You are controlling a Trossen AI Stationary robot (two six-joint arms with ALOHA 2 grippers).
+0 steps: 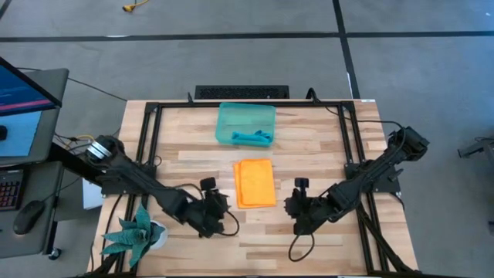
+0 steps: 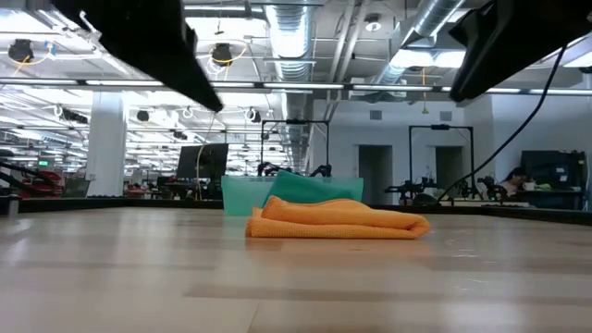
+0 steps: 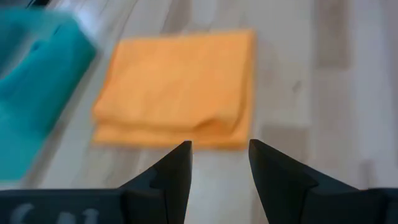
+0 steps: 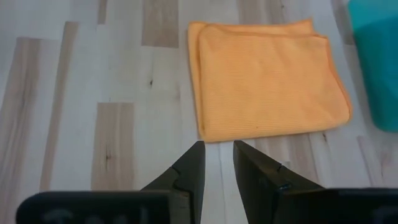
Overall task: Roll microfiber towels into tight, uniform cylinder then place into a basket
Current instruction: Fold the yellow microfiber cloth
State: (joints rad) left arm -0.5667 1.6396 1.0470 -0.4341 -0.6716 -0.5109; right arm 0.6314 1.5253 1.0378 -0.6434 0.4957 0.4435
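The orange towel (image 1: 255, 184) lies folded flat on the bench (image 1: 324, 154), between the left claw (image 1: 218, 202) and right claw (image 1: 297, 205). Both claws are parted, gripping nothing. The blue towel (image 1: 252, 138) sits in the basket (image 1: 231, 116).

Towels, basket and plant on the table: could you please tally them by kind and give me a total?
Towels: 2, an orange towel folded flat on the table and a teal-blue towel inside the basket
Baskets: 1, the teal-green basket
Plants: 1, the potted plant at the table's near left corner
Total: 4
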